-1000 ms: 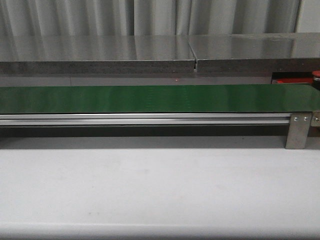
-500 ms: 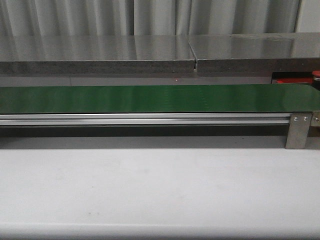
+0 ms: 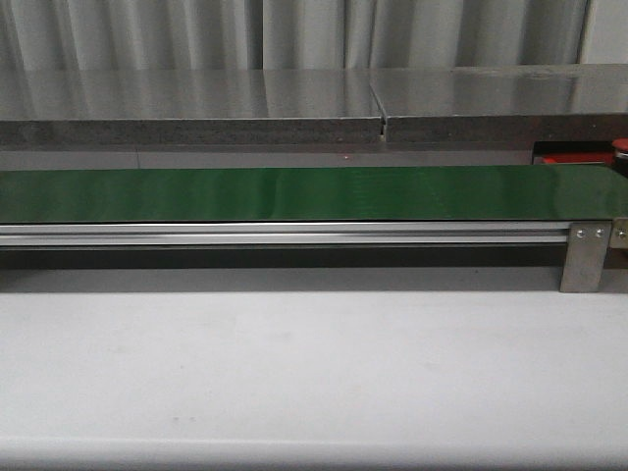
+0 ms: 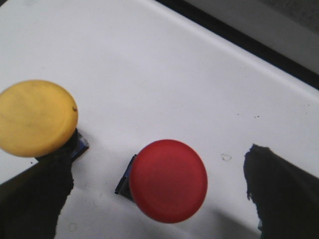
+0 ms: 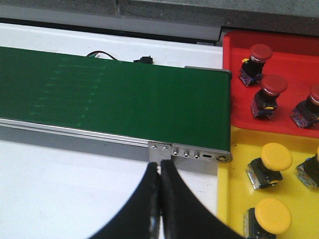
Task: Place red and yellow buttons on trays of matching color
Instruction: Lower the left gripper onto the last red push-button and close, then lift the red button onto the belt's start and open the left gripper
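Nothing has moved in the front view since a second ago: same green belt, same white table, no arm in frame. At the far right edge, a sliver of the red tray shows behind the belt, with a dark-red button cut off by the frame.

Left wrist view: left gripper is open, its dark fingers spread wide. A red button sits on the white table between them, touched by neither. A yellow button lies just beside one finger (contact unclear).

Right wrist view: right gripper is closed, fingers pressed together, holding nothing, above the table near the belt's end bracket. Past the belt end, the red tray holds three red buttons. The yellow tray sits right next to it and holds yellow buttons, two clearly, one more partly cropped.
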`<action>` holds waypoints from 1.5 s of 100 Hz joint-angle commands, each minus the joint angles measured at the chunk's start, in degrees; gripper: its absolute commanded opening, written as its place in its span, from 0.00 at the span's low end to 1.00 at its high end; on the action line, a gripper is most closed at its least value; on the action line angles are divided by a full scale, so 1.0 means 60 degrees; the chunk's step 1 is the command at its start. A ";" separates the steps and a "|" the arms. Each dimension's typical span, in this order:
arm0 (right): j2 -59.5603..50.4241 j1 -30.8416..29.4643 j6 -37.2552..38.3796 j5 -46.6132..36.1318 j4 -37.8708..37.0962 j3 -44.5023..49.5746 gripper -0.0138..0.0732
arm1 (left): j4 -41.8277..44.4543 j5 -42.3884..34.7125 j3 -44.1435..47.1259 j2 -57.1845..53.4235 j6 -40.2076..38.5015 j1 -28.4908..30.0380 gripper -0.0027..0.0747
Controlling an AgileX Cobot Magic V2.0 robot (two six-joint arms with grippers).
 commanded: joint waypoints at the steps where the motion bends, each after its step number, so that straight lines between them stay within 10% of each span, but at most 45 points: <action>1: -0.0062 -0.0006 -0.0123 -0.0631 0.0103 -0.0231 0.08 | -0.0169 -0.0462 -0.0324 -0.0553 -0.0082 0.0004 0.87; 35: -0.0062 -0.0006 -0.0123 -0.0631 0.0103 -0.0231 0.08 | -0.0169 -0.0812 -0.0324 -0.0438 -0.0082 0.0004 0.75; 77: -0.0062 -0.0006 -0.0123 -0.0631 0.0103 -0.0231 0.08 | -0.0242 -0.0889 -0.0339 -0.0524 -0.0065 0.0004 0.01; 150: -0.0062 -0.0006 -0.0123 -0.0631 0.0103 -0.0231 0.08 | -0.0236 -0.0403 0.2075 -0.4633 -0.0024 -0.0911 0.01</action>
